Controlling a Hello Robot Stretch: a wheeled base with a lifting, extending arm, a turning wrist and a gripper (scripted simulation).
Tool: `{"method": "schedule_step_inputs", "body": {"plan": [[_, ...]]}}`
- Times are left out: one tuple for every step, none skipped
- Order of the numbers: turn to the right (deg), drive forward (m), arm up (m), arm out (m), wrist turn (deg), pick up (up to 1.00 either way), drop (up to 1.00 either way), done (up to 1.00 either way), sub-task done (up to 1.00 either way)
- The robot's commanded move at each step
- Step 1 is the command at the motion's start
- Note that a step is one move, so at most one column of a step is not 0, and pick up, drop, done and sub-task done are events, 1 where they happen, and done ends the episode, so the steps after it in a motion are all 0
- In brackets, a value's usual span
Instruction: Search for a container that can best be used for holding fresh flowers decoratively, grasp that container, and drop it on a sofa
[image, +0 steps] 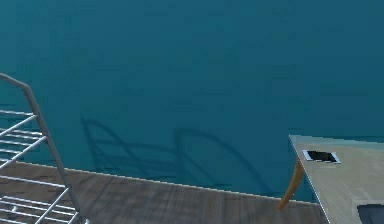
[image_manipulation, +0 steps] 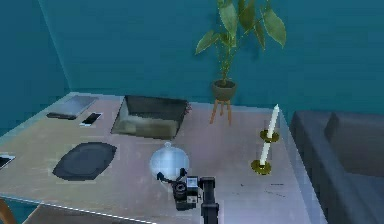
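A pale, rounded vase-like container (image_manipulation: 168, 158) stands on the light wooden table (image_manipulation: 230, 190) near its front edge. My gripper (image_manipulation: 174, 182) shows just below and right of it, at the end of the dark arm bar (image_manipulation: 208, 200). The container rests on the tabletop right at the gripper's far end, so I cannot tell whether the gripper holds anything. A dark grey sofa (image_manipulation: 345, 150) sits at the arm side view's right, beside the table.
The table carries a dark oval plate (image_manipulation: 84, 160), a dark open tray or laptop (image_manipulation: 150, 115), two white candles (image_manipulation: 270, 125) and small flat devices (image_manipulation: 91, 118). A potted plant (image_manipulation: 235, 35) stands behind. The forward view has a metal rack (image: 25, 160), the table's corner (image: 350, 180) and a teal wall.
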Motion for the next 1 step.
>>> {"method": "schedule_step_inputs", "body": {"plan": [[0.0, 0.00, 0.00, 0.00, 0.0, 1.00, 0.00, 0.00, 0.00]]}}
